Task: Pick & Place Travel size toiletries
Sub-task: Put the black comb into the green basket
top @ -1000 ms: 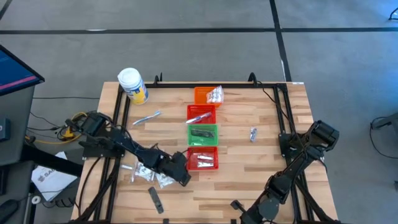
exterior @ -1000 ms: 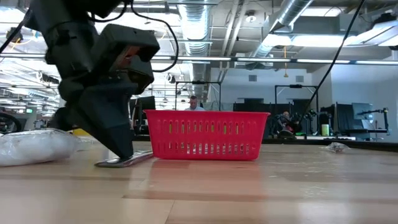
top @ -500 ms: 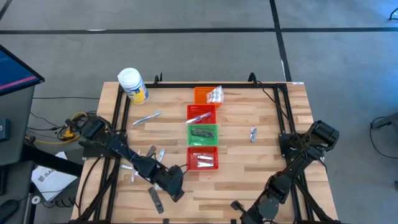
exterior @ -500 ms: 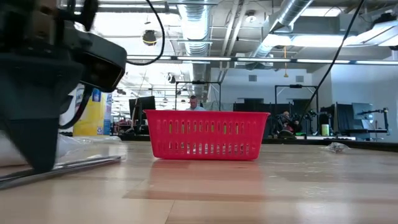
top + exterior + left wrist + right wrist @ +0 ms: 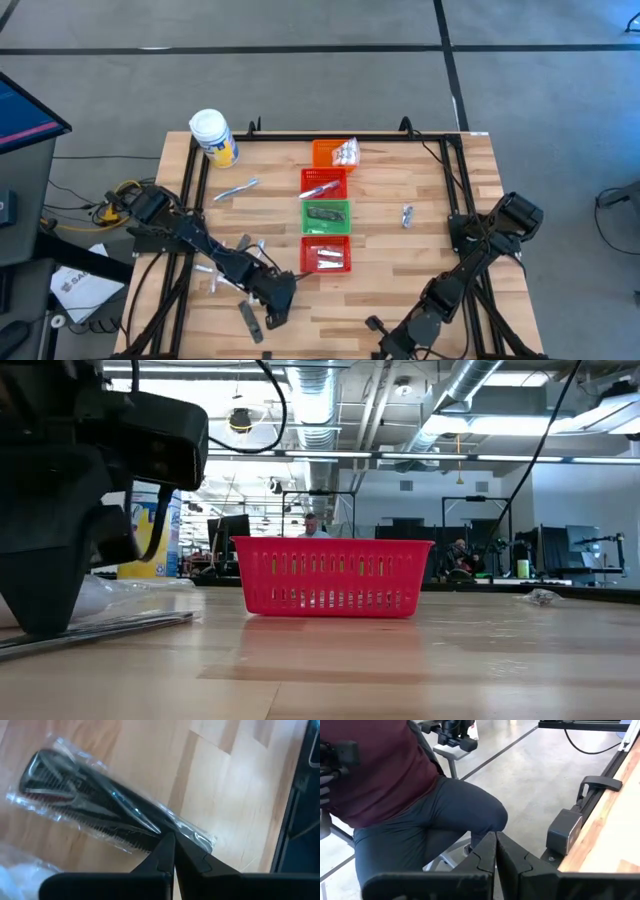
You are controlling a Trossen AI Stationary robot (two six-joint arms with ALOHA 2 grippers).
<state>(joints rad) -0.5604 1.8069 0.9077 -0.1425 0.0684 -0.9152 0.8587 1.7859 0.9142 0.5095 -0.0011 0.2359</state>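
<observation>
**A:** While the right gripper (image 5: 496, 839) idles off the near edge of the table, fingers together and holding nothing, the left gripper (image 5: 270, 316) has swung away from the red plastic mesh basket (image 5: 325, 257). A second ago it stood right beside that basket. Now the basket is behind it and well apart.

**B:** Carrying anything?

**A:** No. Its fingers are pressed together, nothing between them. In its wrist view the closed tip sits at one end of a black comb sealed in a clear plastic sleeve (image 5: 95, 812), over the wrapper's edge. Whether it's touching, I can't tell.

**B:** And the comb itself?

**A:** Flat on the wooden table (image 5: 400, 280), running away from the fingertips at a slant, near the front edge. Looks untouched.

**B:** So, what does that mean for the task?

**A:** My read is that the last trip is done and this comb is the next pick. The fingers would have to part before it can be gripped. A thin, slippery sleeve lying flat could skid.
</observation>
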